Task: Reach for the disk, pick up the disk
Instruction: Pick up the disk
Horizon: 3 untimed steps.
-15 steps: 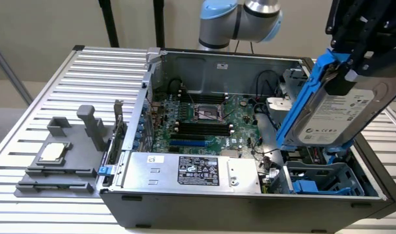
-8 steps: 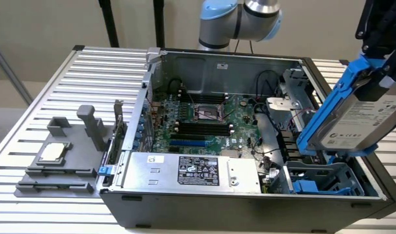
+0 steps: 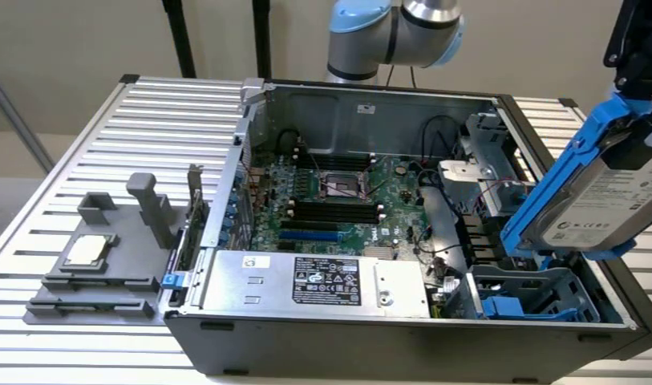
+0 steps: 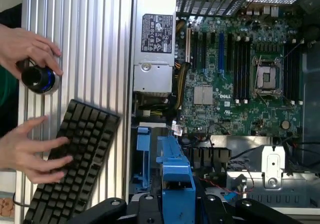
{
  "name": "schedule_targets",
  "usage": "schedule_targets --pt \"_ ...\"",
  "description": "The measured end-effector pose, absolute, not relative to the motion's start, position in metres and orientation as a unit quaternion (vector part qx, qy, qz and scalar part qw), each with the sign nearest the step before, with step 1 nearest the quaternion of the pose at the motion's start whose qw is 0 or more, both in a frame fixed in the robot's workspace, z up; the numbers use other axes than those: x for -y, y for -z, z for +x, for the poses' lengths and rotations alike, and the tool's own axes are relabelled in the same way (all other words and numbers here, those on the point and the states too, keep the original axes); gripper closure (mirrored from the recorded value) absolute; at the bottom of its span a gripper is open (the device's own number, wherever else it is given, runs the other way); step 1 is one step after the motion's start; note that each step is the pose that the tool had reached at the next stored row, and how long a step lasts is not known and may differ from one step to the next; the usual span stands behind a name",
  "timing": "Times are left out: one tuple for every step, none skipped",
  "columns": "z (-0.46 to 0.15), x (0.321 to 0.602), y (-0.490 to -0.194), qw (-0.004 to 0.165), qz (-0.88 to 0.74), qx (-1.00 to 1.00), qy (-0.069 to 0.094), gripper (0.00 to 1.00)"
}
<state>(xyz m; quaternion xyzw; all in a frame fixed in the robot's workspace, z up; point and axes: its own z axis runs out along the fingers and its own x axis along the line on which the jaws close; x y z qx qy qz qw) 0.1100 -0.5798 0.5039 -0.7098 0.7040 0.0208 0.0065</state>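
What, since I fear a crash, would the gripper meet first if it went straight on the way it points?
Probably the blue drive bay in the case. The gripper points down into it, shut on the disk, so the disk's lower end would likely touch first. Depth is unclear.

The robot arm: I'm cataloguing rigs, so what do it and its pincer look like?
The arm is silver-grey metal tubing with rounded joints capped in light blue plastic. Its pincer is black, with dark linkage bars joined by round silver bolts. No markings or cables on either can be made out.
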Motion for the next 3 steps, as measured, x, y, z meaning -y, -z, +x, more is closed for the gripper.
schedule_targets --pt "0.1101 0.5798 -0.5039 0.007 -0.71 -0.704 -0.021 0.67" --pt "0.1101 0.5798 -0.5039 0.007 -0.71 -0.704 -0.021 0.67" --pt "0.1101 0.5798 -0.5039 0.007 -0.71 -0.704 -0.021 0.67"
